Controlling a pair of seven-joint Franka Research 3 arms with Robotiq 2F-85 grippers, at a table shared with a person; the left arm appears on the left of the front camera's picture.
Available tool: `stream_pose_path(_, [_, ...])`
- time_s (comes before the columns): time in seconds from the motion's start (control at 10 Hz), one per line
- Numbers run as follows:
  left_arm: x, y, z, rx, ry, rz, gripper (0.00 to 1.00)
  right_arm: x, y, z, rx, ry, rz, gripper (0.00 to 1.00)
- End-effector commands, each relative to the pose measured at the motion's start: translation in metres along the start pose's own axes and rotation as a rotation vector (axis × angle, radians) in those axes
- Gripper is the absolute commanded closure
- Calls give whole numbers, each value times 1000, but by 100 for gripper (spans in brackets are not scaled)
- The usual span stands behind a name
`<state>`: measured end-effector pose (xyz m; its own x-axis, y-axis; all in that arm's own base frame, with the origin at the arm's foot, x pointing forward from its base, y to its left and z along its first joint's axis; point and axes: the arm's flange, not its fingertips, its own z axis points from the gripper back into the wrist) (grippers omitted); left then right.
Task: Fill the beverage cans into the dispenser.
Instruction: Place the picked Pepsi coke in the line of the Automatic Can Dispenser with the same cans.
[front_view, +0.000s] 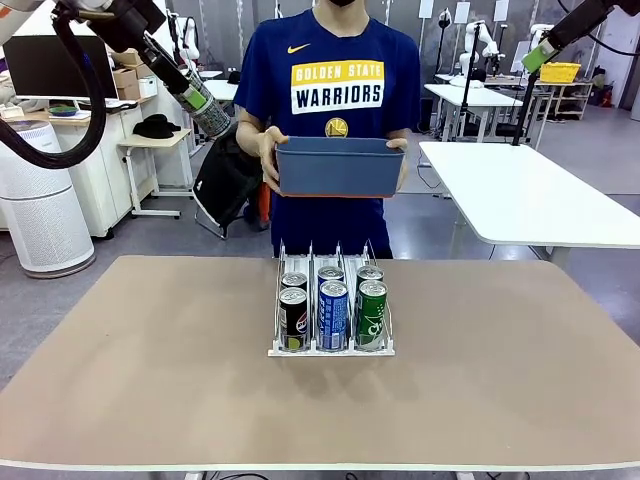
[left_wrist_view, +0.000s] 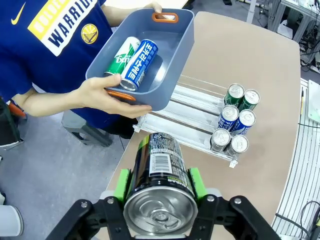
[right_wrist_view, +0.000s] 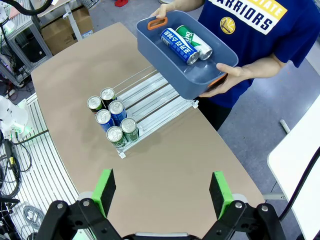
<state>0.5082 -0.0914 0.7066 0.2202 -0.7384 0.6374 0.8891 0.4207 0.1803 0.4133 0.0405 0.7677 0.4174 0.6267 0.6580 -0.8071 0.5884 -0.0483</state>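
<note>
My left gripper (front_view: 207, 108) hangs high at the back left, shut on a black beverage can (left_wrist_view: 160, 165) that sits between its green pads (left_wrist_view: 196, 182). The dispenser (front_view: 330, 352) stands mid-table. Three lanes each hold two upright cans: black (front_view: 293, 318), blue (front_view: 333, 315) and green (front_view: 372, 314) in front. Its rear lanes (left_wrist_view: 185, 112) are bare. My right gripper (right_wrist_view: 162, 189) is open and empty, high above the table's right side (front_view: 541, 54). A blue can (left_wrist_view: 141, 62) and a green can (left_wrist_view: 121, 56) lie in the tub.
A person at the far edge holds a dark blue tub (front_view: 340, 168) in both hands, just above and behind the dispenser. A white table (front_view: 530, 190) stands behind on the right. The brown tabletop (front_view: 150, 380) is bare on both sides of the dispenser.
</note>
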Motion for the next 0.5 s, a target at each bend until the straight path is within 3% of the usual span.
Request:
stream_pose_path(0.0, [-1,1,2,3,-1,-6,51,0,1,-1,-2,9,-7,0])
stream_pose_path(0.4, [-1,1,2,3,-1,-6,51,0,1,-1,-2,9,-7,0])
